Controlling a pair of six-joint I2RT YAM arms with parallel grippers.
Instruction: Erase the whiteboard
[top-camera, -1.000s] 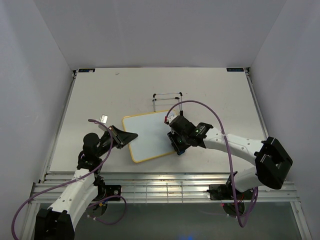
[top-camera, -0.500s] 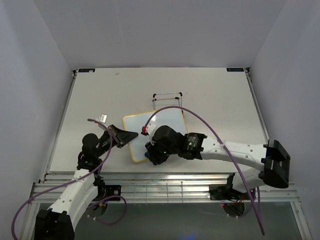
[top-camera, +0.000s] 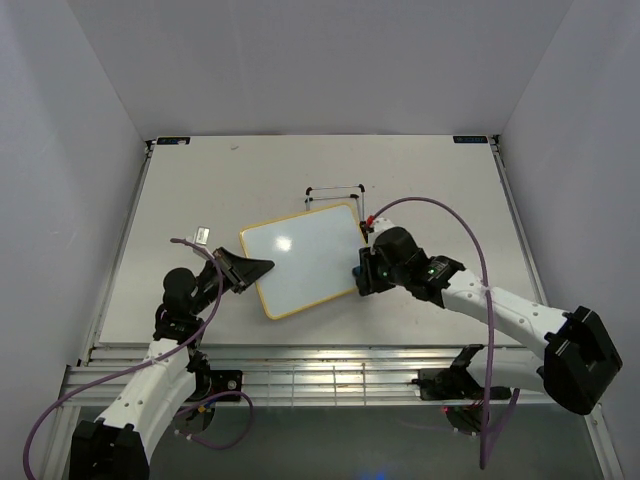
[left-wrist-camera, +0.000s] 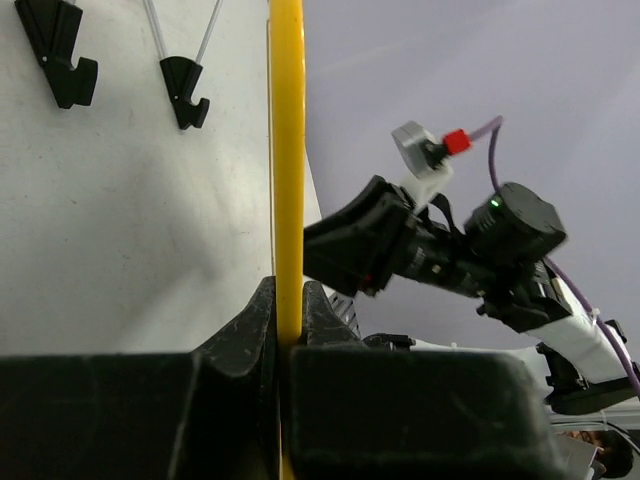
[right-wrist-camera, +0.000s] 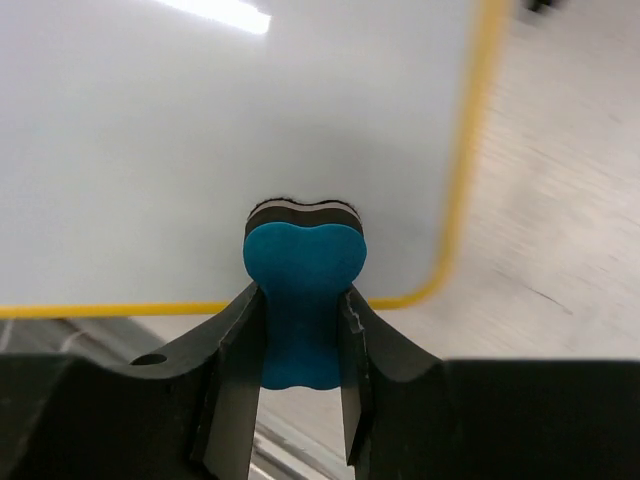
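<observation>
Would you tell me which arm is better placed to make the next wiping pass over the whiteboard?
Likely right: the right tool is shut on the blue eraser at the whiteboard's right edge, while the left tool is clamped on the board's yellow frame.

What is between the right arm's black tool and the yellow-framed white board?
A small blue bone-shaped eraser, clamped in the right tool, seen in the right wrist view.

A small blue bone-shaped eraser (right-wrist-camera: 303, 300) with a dark felt layer is seen clamped between the two black fingers (right-wrist-camera: 232, 350) of the right gripper (right-wrist-camera: 300, 335) at the lower centre of the frame. Its felt end is laid over the lower part of a glossy whiteboard (right-wrist-camera: 200, 130) with a thin yellow frame, by which the upper left is filled (a glare patch is caught at the top edge). The board's rounded corner is seen just right of the eraser, and a blurred pale table (right-wrist-camera: 560, 230) is shown at the right.
</observation>
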